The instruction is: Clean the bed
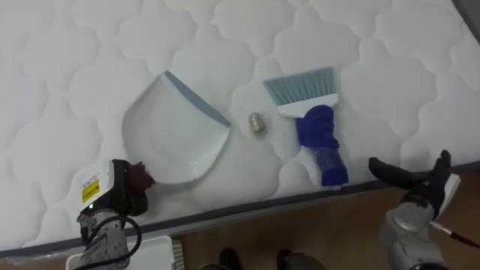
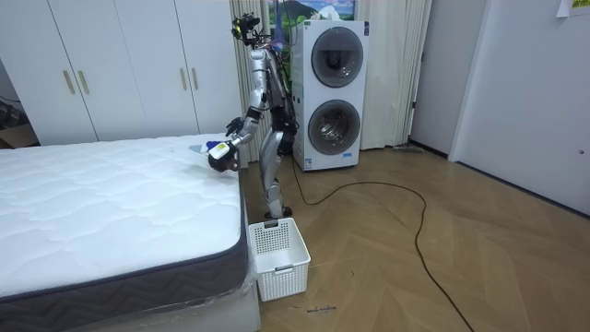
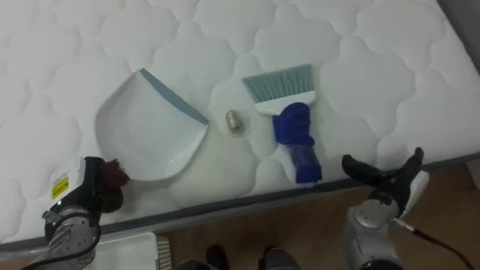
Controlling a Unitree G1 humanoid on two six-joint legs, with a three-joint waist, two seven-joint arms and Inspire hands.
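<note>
A white dustpan [image 1: 176, 135] with a blue-grey lip lies on the white quilted mattress [image 1: 82, 52]. Its lip points toward a small brownish scrap [image 1: 257, 124]. Right of the scrap lies a hand brush [image 1: 315, 112] with pale blue bristles and a blue handle that reaches toward the bed's edge. My left hand [image 1: 112, 196] is at the dustpan's lower-left corner, its fingers curled round a dark red grip there. My right hand [image 1: 420, 191] hovers open over the bed's edge, to the right of the brush handle and apart from it. In the room view I stand upright at the bed's side.
A white plastic basket [image 2: 277, 247] stands on the wooden floor beside the bed, at my feet. Stacked washing machines [image 2: 330, 92] are behind me and white wardrobes [image 2: 120, 74] line the wall.
</note>
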